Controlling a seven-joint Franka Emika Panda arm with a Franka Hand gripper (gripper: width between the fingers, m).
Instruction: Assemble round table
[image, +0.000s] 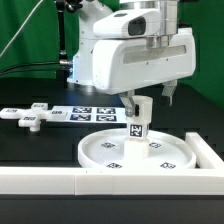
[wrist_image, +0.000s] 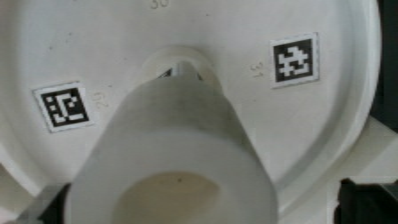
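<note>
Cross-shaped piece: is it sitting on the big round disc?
No, the cross-shaped piece lies on the black table, well apart from the round disc.

The arm (image: 98, 30) is glossy white, built of rounded casings with dark seams at the joints. A grey metal cylinder (image: 150, 15) tops the broad, boxy white gripper (image: 140, 100), softly curved at its corners, whose lower parts are dark grey.
</note>
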